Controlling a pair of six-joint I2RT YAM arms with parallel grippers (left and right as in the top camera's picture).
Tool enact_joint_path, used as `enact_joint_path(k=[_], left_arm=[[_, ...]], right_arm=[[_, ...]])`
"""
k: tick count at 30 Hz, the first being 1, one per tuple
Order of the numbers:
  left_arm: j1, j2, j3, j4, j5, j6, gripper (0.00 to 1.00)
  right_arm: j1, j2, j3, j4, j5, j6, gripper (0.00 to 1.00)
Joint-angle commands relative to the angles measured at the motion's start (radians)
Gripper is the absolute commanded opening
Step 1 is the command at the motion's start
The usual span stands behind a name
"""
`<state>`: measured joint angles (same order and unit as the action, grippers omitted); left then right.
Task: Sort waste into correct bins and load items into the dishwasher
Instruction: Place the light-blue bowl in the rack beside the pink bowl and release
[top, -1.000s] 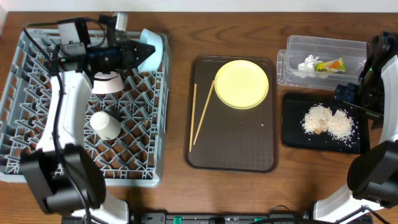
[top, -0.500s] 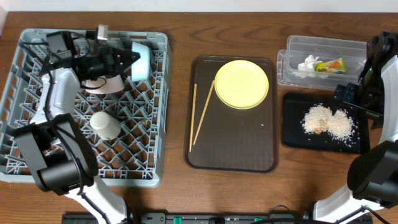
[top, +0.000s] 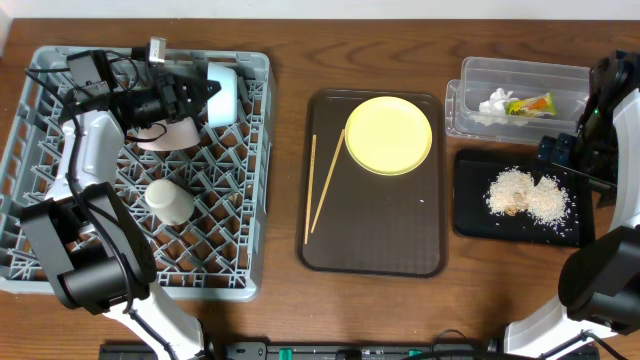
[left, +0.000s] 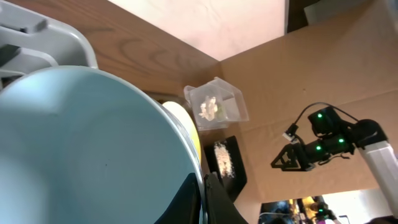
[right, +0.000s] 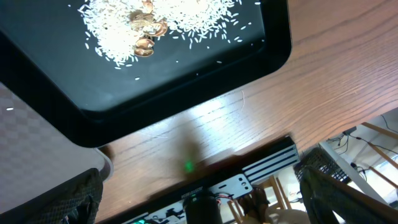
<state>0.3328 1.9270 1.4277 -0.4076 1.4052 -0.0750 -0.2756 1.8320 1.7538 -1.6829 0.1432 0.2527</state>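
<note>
Clenched on the rim of the light blue bowl (top: 224, 94), the left gripper (top: 203, 92) has drawn it inward, with the dish rack (top: 230, 290) now beneath the fingers, so release looks near; the right gripper (right: 205, 199) idles spread wide.

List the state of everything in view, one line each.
Blue bowl: held on edge in the rack.
Left pincer: shut on the blue bowl.
Right pincer: open, empty.
Pink bowl: in the rack.
Cup: in the rack.
Plate: flat on the brown tray.
Chopsticks: lying beside the plate.
Tissue, wrapper: inside the clear tub.
Crumbs: on the black tray.
</note>
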Motion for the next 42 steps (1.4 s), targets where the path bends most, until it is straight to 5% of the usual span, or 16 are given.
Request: enact_joint_path(k=[1,12,20,26,27,42], left_arm=[[0.005,0.017,-0.003,0.009,0.038,-0.047,0.06],[0.005,0.09,-0.003,0.082,-0.036,-0.301,0.06],[0.032,0.114,-0.002,0.167,0.0,-0.312,0.07],[0.084,0.113,-0.002,0.188,-0.004,-0.359,0.72],[0.092,0.113,-0.002,0.189,-0.009,-0.369,0.76],[0.146,-0.142,-0.002,0.185,-0.354,-0.364,0.88]], right_arm=[[-0.005,0.006,0.005,0.0,0.006,0.008,0.99],[-0.005,0.006,0.005,-0.002,0.005,0.008,0.99],[-0.005,0.006,0.005,-0.003,0.006,0.008,0.99],[-0.005,0.006,0.005,-0.001,0.006,0.008,0.99],[-0.005,0.006,0.005,-0.001,0.006,0.008,0.99],[-0.005,0.006,0.005,-0.003,0.006,0.008,0.99]])
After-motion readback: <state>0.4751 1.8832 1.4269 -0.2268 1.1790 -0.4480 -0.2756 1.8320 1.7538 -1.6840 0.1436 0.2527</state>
